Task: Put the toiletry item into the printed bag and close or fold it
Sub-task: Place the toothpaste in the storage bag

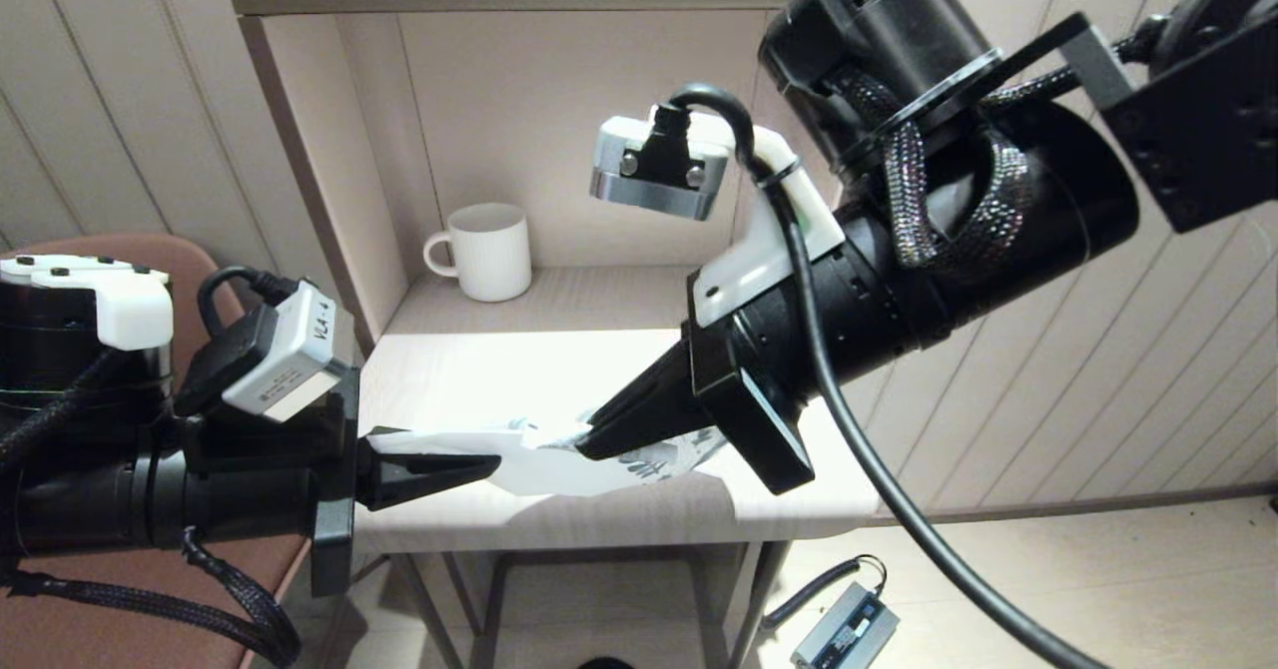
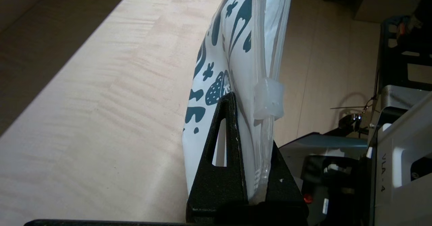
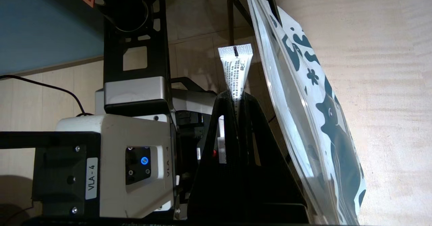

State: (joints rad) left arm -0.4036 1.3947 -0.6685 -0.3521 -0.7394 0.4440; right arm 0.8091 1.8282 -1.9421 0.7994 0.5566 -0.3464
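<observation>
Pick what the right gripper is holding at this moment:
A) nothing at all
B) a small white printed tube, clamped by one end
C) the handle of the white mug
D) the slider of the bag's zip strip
B. In the right wrist view the right gripper is shut on a small white printed tube, beside the printed bag; the mug stands untouched in the alcove behind.

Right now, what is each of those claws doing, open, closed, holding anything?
Left gripper: closed on the printed bag.
Right gripper: closed on a small white tube, beside the bag.
</observation>
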